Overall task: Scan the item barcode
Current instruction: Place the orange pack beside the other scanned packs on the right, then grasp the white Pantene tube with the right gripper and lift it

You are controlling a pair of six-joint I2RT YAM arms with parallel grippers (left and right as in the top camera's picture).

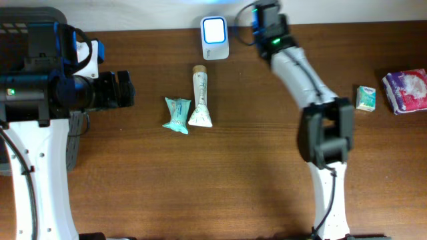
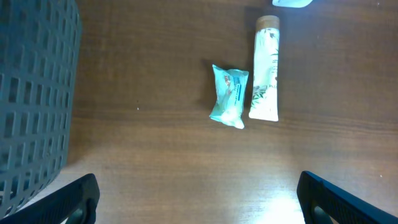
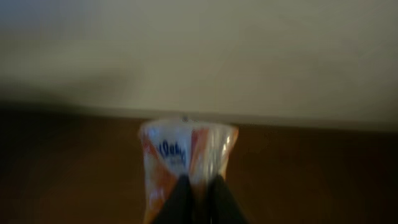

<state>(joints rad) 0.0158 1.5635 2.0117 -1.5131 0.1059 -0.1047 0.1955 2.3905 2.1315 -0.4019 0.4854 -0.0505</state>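
Orange-white packet [image 3: 189, 148] in right jaws, blue lettering [image 3: 173, 150] apparently illegible

Midway along the tabletop's [image 1: 253, 167] far edge: scanner [image 1: 215, 38], tube [image 1: 200, 97] just before it, small packet [image 1: 177, 115] just left of the tube. Right of the scanner, by that edge: pouch [image 3: 180, 152] in the right gripper [image 3: 198, 185]. Near the right edge: box [image 1: 365, 98], then wrapped pack [image 1: 405, 91]; at the left edge: basket [image 2: 34, 93].

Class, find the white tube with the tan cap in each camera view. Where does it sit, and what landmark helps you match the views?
Overhead: the white tube lies left of centre, cap toward the far edge.
Left wrist: the tube lies upper right of centre, cap up.
Right wrist: not in it.
Landmark: the teal packet, just left of the tube in both.
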